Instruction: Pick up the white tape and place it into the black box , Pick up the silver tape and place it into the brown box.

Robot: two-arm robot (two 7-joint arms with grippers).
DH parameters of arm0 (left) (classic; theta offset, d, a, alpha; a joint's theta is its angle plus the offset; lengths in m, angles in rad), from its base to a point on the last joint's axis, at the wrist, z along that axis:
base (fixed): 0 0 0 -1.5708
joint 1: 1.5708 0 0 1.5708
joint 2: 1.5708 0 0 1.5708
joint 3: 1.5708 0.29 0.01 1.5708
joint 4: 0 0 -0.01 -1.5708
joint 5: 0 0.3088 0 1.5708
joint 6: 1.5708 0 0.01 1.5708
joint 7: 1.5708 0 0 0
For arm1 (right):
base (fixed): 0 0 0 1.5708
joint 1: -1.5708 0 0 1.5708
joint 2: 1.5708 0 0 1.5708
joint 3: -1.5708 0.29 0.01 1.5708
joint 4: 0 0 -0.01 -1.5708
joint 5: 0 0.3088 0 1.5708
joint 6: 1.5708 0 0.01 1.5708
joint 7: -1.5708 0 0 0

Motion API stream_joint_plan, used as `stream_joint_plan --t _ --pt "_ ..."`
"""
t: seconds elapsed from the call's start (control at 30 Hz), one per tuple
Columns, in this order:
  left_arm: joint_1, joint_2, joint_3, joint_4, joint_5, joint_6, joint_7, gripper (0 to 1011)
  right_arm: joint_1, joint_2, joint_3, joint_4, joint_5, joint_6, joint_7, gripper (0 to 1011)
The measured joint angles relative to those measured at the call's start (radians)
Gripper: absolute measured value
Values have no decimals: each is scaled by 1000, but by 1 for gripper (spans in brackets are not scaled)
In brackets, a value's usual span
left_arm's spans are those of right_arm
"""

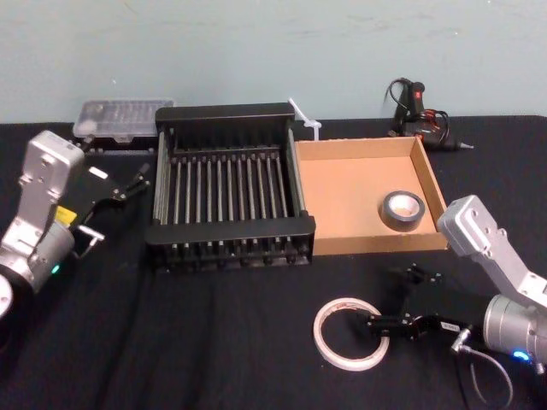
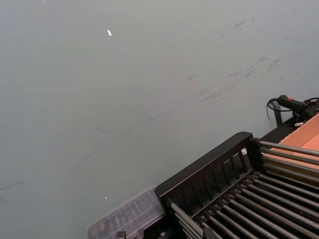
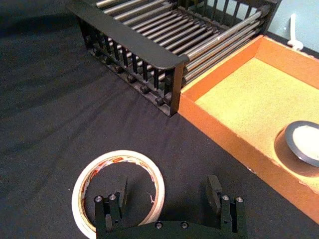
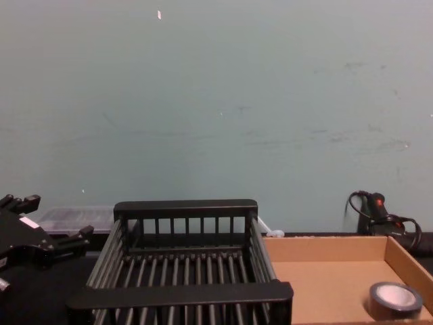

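The white tape (image 1: pixel 320 330) lies flat on the black table in front of the brown box (image 1: pixel 342 192). My right gripper (image 1: pixel 402 301) is open and low over the roll's right side. In the right wrist view one finger (image 3: pixel 122 191) sits inside the white tape (image 3: pixel 117 156) ring and the other stands outside it. The silver tape (image 1: pixel 402 210) rests on the brown box floor near its right wall. The black box (image 1: pixel 231 229) stands left of the brown box, with nothing in it. My left gripper (image 1: pixel 115 209) hangs open to the left of the black box.
A clear plastic case (image 1: pixel 120 120) sits beside the black box at the back left. A black corded tool with red parts (image 1: pixel 419 111) lies behind the brown box. A small white object (image 1: pixel 306 120) is between them. The front left table is open cloth.
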Motion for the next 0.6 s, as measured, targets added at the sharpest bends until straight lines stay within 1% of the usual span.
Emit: stream_joint_plan --t 0.3,0.6 --pt "0 0 0 0 0 0 0 1001 21 -5 -31 30 -17 -1 1 1002" --pt "0 0 0 0 0 0 0 1001 32 -10 -42 47 -23 3 2 1002"
